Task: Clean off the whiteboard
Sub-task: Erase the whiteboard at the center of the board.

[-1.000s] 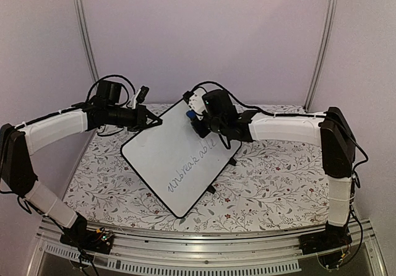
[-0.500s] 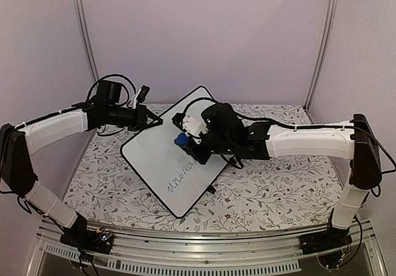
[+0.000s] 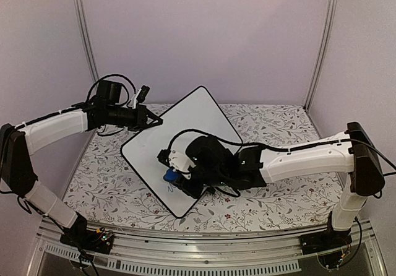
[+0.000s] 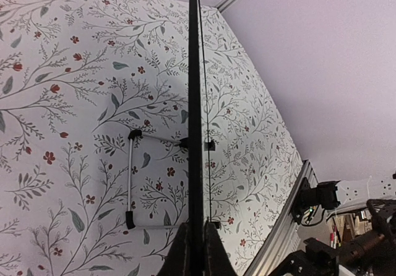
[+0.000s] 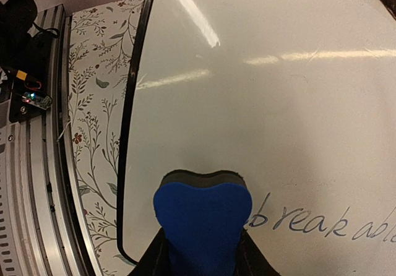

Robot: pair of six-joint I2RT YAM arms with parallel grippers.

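The whiteboard [image 3: 192,118] stands tilted on the table, white with a thin black rim. My left gripper [image 3: 156,122] is shut on its far left edge. In the left wrist view the board is edge-on [image 4: 195,103], pinched in the left gripper [image 4: 195,254]. My right gripper [image 3: 168,175] is shut on a blue eraser [image 5: 202,217], pressed flat against the whiteboard [image 5: 278,103] near its lower corner. Dark handwriting [image 5: 322,223] runs to the right of the eraser. From above, the right arm hides most of it.
A floral cloth [image 3: 278,183] covers the table. An aluminium rail [image 3: 204,239] runs along the near edge. The board's wire stand [image 4: 130,183] rests on the cloth behind it. Two metal posts [image 3: 83,41] rise at the back.
My right gripper has slid the eraser down the board, from the far right corner toward the near lower corner, across the writing. The left arm and the board have stayed put.
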